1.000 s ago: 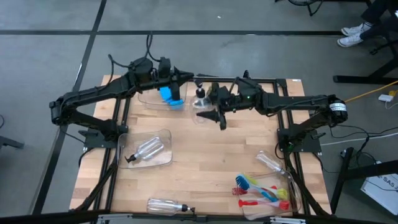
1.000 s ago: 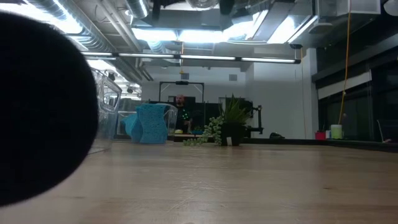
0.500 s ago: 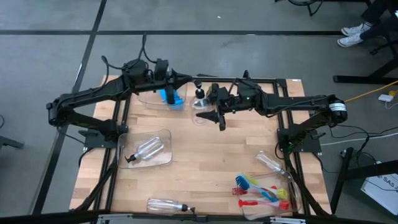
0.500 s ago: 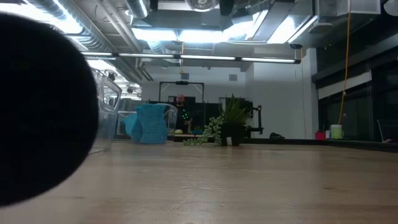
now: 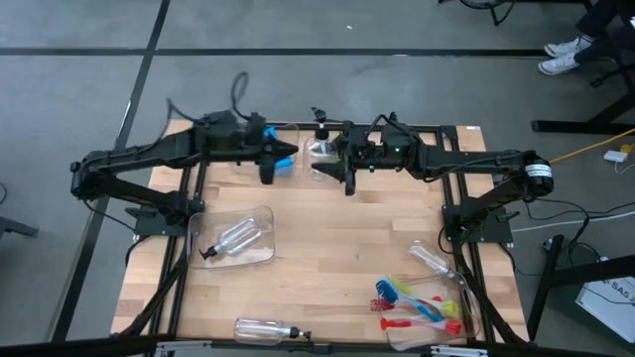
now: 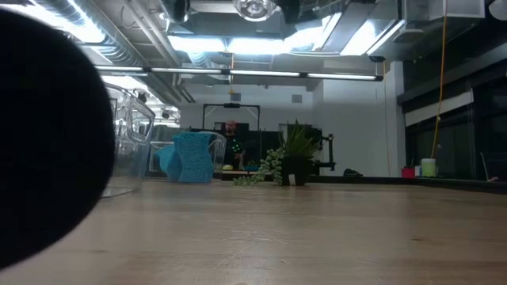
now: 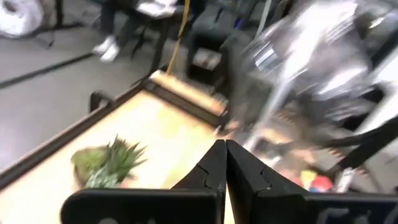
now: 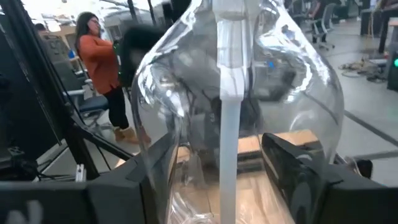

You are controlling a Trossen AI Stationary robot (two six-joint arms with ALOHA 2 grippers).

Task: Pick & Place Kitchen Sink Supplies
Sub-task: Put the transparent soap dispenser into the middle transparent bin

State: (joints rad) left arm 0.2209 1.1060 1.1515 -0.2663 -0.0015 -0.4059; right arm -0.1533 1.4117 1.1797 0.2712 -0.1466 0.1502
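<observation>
My right gripper (image 5: 335, 159) holds a clear bottle (image 5: 319, 149) with a black pump top (image 5: 317, 115), over the table's far middle. The bottle fills the right wrist view (image 8: 239, 93). My left gripper (image 5: 268, 169) is shut, its fingertips meeting in the left wrist view (image 7: 224, 152), and it hangs well above the level of the blue sponge (image 5: 286, 160). The sponge stands on its edge in a clear bin (image 5: 238, 157) at the far edge and shows in the low view (image 6: 190, 157). Red, blue and yellow-green brushes (image 5: 417, 305) lie in a bin at the near right. My right gripper pinches the bottle's rounded body (image 8: 186, 143) between its two fingers, one finger (image 8: 140, 186) on each side. The inner tube (image 8: 231, 124) runs between them. The bottle is lifted clear of the table, with its pump top toward the far edge.
A clear bin (image 5: 260, 230) at the left middle holds one bottle (image 5: 233, 241). Another bottle (image 5: 266, 327) lies at the near edge, and a third (image 5: 432, 260) lies at the right by the brushes' bin. Bare wood stretches across the table's middle (image 5: 347, 248).
My left gripper has drawn back from above the sponge's bin toward the table's near and left side and now points nearly level, higher than the sponge, which has stayed in place. My right gripper has carried the bottle a little toward the far edge.
</observation>
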